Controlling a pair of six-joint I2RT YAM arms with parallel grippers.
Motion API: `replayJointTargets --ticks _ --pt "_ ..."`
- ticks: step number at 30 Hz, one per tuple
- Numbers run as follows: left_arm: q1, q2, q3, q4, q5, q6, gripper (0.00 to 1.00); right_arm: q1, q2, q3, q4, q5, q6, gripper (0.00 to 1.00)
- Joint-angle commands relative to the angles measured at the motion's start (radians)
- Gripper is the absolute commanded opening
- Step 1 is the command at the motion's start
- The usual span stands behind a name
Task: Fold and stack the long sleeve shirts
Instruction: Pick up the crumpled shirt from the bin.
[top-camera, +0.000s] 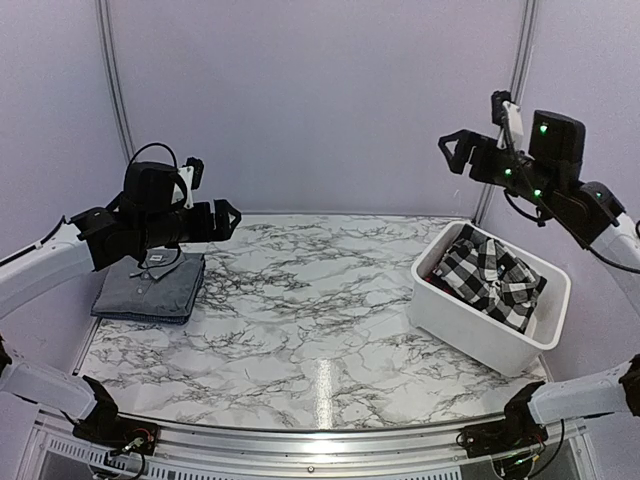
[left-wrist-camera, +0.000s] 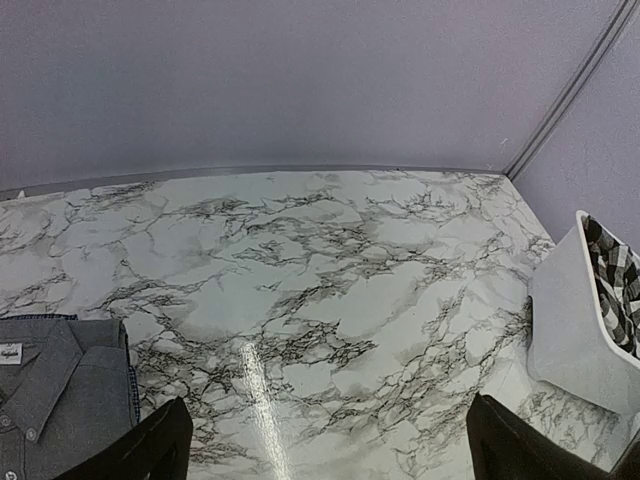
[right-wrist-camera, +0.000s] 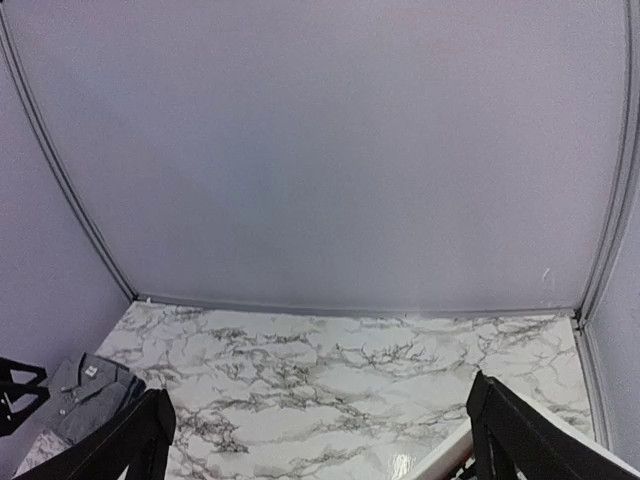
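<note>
Marble desk (top-camera: 300, 290): folded grey shirt (top-camera: 150, 288) at left, checked shirt (top-camera: 490, 272) in the white bin (top-camera: 470, 322); our left hand (top-camera: 230, 218) and right hand (top-camera: 453, 152) hover spread, empty.

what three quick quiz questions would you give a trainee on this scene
1. True or false: the grey shirt lies folded on the left side of the table.
2. Where is the black-and-white checked shirt? A in the white bin; B on top of the grey shirt; C spread flat at the table's middle.
3. Fill in: the left end effector and the right end effector are both ____, holding nothing.
Key: 1 true; 2 A; 3 open.
</note>
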Motion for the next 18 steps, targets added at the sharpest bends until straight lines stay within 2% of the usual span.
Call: replayJointTargets --ticks 1,10,18 --pt "0.003 -0.002 0.021 -0.019 -0.009 0.016 0.99 0.016 0.036 -0.043 -0.068 0.016 -0.007 0.99" --pt "0.003 0.022 0.029 -0.021 0.009 0.013 0.99 -0.003 0.023 -0.177 -0.079 0.177 0.001 0.98" --pt "0.004 0.025 0.022 -0.032 0.009 0.015 0.99 -0.205 0.027 -0.495 -0.049 0.203 0.113 0.96"
